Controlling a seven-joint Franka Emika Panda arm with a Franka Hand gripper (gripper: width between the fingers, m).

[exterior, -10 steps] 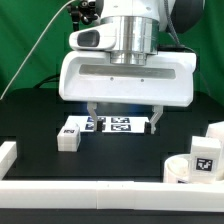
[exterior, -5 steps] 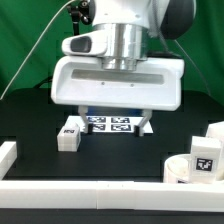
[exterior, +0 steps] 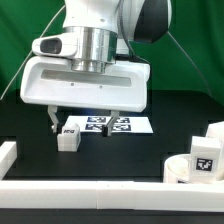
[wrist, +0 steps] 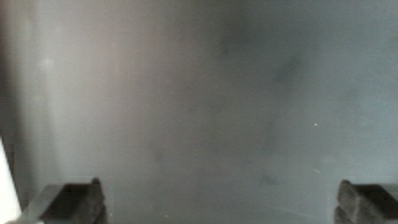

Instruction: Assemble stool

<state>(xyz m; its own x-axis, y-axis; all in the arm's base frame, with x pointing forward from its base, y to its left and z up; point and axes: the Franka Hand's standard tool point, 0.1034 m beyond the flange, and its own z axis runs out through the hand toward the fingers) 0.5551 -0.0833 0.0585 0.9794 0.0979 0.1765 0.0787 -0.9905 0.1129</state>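
A short white stool leg with a tag lies on the black table, just left of the marker board in the exterior view. My gripper is open and empty, low over the table. Its finger on the exterior view's left hangs just above and left of that leg. The round white seat with a tag sits at the exterior view's lower right, with another white part behind it. In the wrist view my gripper shows two dark fingertips wide apart over a blurred grey surface, with nothing between them.
Long white border rails run along the front and the exterior view's left of the table. A green backdrop stands behind. The arm's wide white hand body hides the table's back middle.
The arm has moved toward the exterior view's left, from over the marker board to over the leg. The gripper has stayed open. The parts have not moved.
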